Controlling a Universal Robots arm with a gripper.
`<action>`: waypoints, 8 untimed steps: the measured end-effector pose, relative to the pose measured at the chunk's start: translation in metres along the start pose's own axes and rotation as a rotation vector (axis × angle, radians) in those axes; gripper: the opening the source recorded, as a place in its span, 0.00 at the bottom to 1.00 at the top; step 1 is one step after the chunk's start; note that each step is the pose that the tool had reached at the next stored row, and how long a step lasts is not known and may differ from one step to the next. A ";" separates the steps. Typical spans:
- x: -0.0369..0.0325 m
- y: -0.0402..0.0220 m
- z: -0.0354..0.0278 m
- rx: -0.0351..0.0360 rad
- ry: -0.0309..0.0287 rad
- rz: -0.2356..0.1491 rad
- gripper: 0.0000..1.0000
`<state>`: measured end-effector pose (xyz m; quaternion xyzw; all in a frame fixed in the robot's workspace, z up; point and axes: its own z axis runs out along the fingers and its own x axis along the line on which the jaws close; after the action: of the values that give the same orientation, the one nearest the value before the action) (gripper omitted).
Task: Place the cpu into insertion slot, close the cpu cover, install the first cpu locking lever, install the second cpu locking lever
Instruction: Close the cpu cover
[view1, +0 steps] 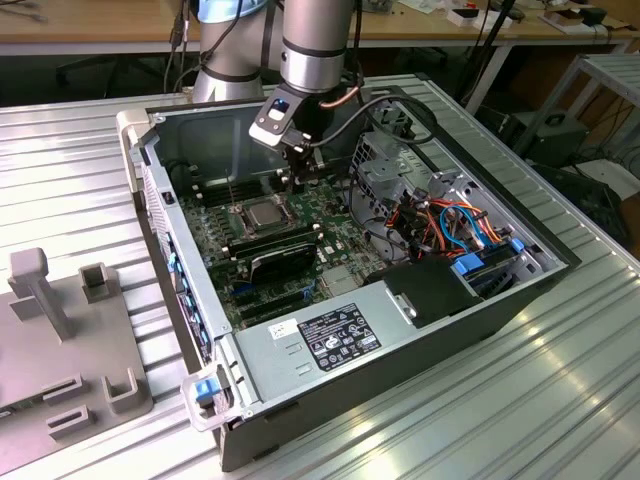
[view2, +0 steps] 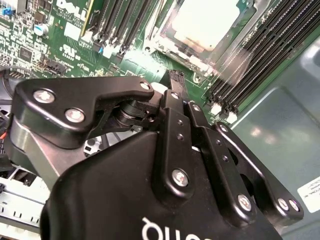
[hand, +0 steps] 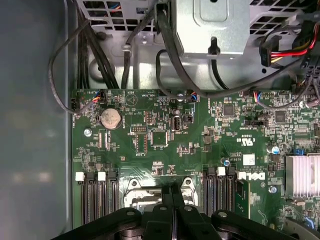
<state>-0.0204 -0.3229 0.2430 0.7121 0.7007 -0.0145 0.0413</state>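
Note:
The cpu (view1: 266, 212) lies in the insertion slot (view1: 243, 222) on the green board inside the open computer case, its silver top facing up. In the second wrist view the cpu (view2: 207, 20) shows pale, with the cpu cover (view2: 176, 49) lying flat around it as a metal frame. My gripper (view1: 297, 182) hangs just above the board, beside the slot on the exterior view's right. Its black fingers (view2: 176, 80) are pressed together with nothing between them, also in the first wrist view (hand: 173, 192). A thin lever (view1: 233, 192) stands up at the slot's far corner.
Long black memory slots (view2: 260, 55) flank the socket on both sides. A metal drive cage (view1: 385, 165) and bundled cables (view1: 450, 225) fill the case on the exterior view's right. The power supply (view1: 330, 335) sits at the front. A grey fixture (view1: 70, 330) rests on the ribbed table.

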 end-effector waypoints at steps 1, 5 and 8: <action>0.0000 -0.0006 0.0000 0.0000 -0.0001 0.000 0.11; 0.0000 -0.0018 0.0001 0.0000 0.0000 0.000 0.11; 0.0000 -0.0031 0.0002 -0.0001 0.0000 0.000 0.11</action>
<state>-0.0235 -0.3229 0.2427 0.7121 0.7007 -0.0145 0.0414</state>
